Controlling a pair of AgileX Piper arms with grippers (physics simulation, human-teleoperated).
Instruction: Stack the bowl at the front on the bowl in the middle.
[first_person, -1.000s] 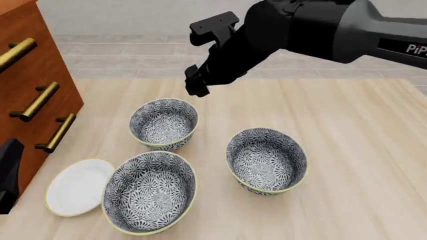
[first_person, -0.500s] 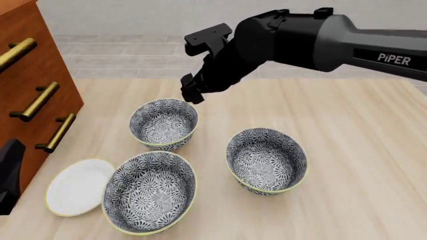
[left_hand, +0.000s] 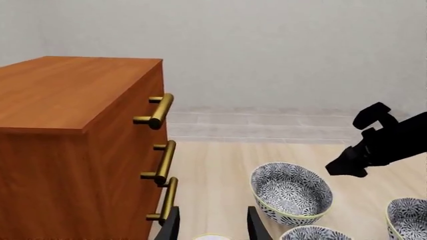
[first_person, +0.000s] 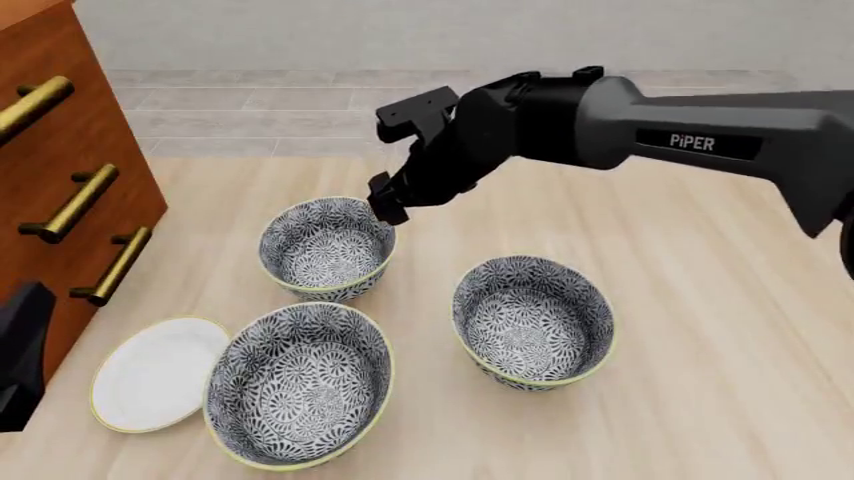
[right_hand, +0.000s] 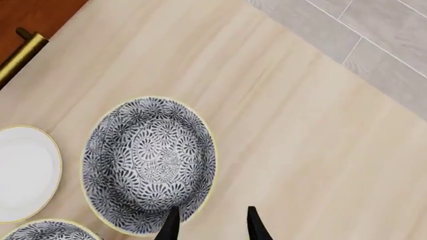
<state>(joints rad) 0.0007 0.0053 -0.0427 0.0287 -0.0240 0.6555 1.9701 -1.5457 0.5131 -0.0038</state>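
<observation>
Bowl at the front (first_person: 299, 384), bowl in the middle (first_person: 533, 321), arm (first_person: 694, 130) lettered "PiPER"

It looked like a simulated home dining or kitchen corner. A pale wooden tabletop (first_person: 694, 300) carried patterned bowls (first_person: 328, 243) and a white plate (first_person: 154, 372). At the left stood a reddish-brown wooden cabinet (left_hand: 73, 145) with brass handles (left_hand: 160, 111); grey floor tiles (first_person: 240, 110) and a plain wall (left_hand: 267, 50) lay beyond.

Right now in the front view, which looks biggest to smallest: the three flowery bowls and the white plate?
1. near-left bowl
2. right bowl
3. white plate and far bowl, about alike

Nearer things look bigger, so true sizes are unsure.
</observation>
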